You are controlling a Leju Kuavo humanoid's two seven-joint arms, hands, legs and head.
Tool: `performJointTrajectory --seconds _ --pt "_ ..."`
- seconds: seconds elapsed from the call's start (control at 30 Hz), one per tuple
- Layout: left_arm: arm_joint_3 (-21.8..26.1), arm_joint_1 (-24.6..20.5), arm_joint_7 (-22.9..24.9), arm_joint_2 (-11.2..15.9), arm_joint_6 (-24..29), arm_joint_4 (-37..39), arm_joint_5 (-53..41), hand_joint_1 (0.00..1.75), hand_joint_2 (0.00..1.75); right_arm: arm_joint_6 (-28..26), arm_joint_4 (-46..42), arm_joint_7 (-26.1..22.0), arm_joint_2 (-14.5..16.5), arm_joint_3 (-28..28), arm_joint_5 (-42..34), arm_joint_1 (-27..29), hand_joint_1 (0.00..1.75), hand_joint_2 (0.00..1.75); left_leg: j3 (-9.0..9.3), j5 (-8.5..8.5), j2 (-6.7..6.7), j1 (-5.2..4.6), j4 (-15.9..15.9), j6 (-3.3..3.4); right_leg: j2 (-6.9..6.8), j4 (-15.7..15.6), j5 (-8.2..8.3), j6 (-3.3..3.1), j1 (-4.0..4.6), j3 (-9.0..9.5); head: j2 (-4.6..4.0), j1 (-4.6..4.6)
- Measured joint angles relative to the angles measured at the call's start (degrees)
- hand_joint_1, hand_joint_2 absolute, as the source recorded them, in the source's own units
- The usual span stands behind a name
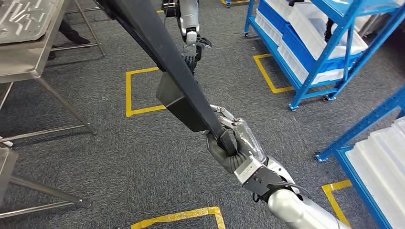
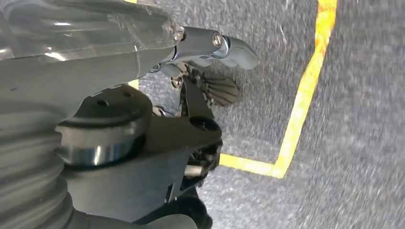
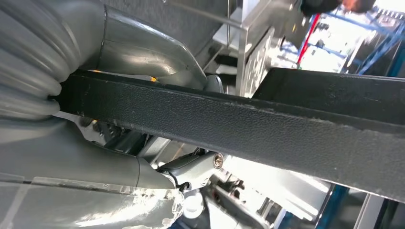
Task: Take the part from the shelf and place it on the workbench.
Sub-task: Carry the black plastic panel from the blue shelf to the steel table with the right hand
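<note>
Long black part (image 1: 162, 52) held in air over grey carpet, running diagonally from upper left to right hand (image 1: 229, 145); right hand fingers wrapped tight around its lower end. Left hand (image 1: 192, 56) beside part's middle, grip unclear. Steel desk (image 1: 24, 57) at left, blue shelf (image 1: 329, 52) at right

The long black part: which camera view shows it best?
The head view: the long black part runs as a whole bar, the right hand gripping its near end, the left hand farther off. The right wrist view shows a close stretch of its textured surface; the left wrist view, a dark piece.
</note>
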Motion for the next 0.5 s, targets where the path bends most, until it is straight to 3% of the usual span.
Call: performJointTrajectory --seconds 0.03,0.1,0.17,0.23,0.3,0.37,0.43,0.47,0.5 --pt "0.0 0.0 0.0 0.0 -0.1 0.0 0.1 0.00 1.75 0.1 0.0 0.0 0.0 0.0 0.0 -0.1 1.75 1.75 -0.01 -0.29 -0.79 0.10 0.4 -0.22 0.61 -3.8 2.38 0.15 -0.25 1.39 0.00 0.29" --pt "0.0 -0.1 0.0 0.0 -0.2 0.0 0.4 0.00 1.75 0.4 0.0 -0.1 0.0 0.1 0.0 -0.2 1.75 1.75 -0.43 -0.91 -2.10 0.21 1.5 -0.88 2.95 -9.9 4.98 0.47 -0.69 3.97 0.00 0.69" --pt "0.0 -0.1 0.1 0.0 -0.3 0.0 0.7 0.00 1.75 0.7 -0.1 -0.2 0.1 0.2 -0.1 -0.4 1.75 1.75 -1.05 -1.10 -3.10 0.38 2.0 -1.53 3.99 -11.3 4.80 0.34 -0.63 4.61 0.00 0.66" --pt "0.0 0.1 0.2 0.0 -0.3 0.0 0.7 0.00 1.75 0.9 -0.1 -0.3 0.2 0.3 -0.2 -0.6 1.75 1.75 -1.31 -1.05 -3.73 0.63 2.1 -2.13 2.89 -11.5 4.94 -0.25 -0.44 4.65 0.00 0.58" --pt "0.0 0.1 0.2 0.0 -0.4 0.0 0.8 0.00 1.75 1.0 -0.1 -0.4 0.4 0.4 -0.2 -1.0 1.75 1.75 -2.14 -2.29 -1.72 0.47 4.2 -2.74 1.61 -11.8 5.03 -0.87 -0.46 4.85 0.00 0.08" --pt "0.0 0.0 0.2 0.0 -0.4 0.0 0.8 0.00 1.75 1.2 -0.1 -0.6 0.5 0.5 -0.3 -1.2 1.75 1.75 -5.04 -5.54 1.40 0.42 10.4 -3.21 0.08 -12.0 4.91 -1.39 -0.29 5.07 0.00 -0.94" --pt "0.0 0.0 0.2 0.0 -0.5 0.0 0.8 0.00 1.75 1.4 -0.1 -0.7 0.6 0.6 -0.3 -1.3 1.75 1.75 -8.47 -8.10 2.60 0.69 17.1 -3.37 -1.59 -12.0 4.66 -1.72 0.03 5.19 0.00 -1.61" --pt "0.0 0.0 0.2 0.0 -0.6 0.0 0.8 0.00 1.75 1.5 -0.1 -0.7 0.6 0.7 -0.3 -1.3 1.75 1.75 -9.11 -8.02 2.78 0.75 18.3 -3.32 -2.41 -12.0 4.52 -1.80 0.16 5.29 0.00 -1.82" --pt "0.0 0.0 0.2 0.0 -0.7 0.0 0.8 0.00 1.75 1.6 -0.1 -0.7 0.6 0.8 -0.4 -1.4 1.75 1.75 -8.59 -6.87 2.95 0.76 17.1 -3.19 -3.20 -12.0 4.36 -1.82 0.25 5.47 0.00 -2.01"
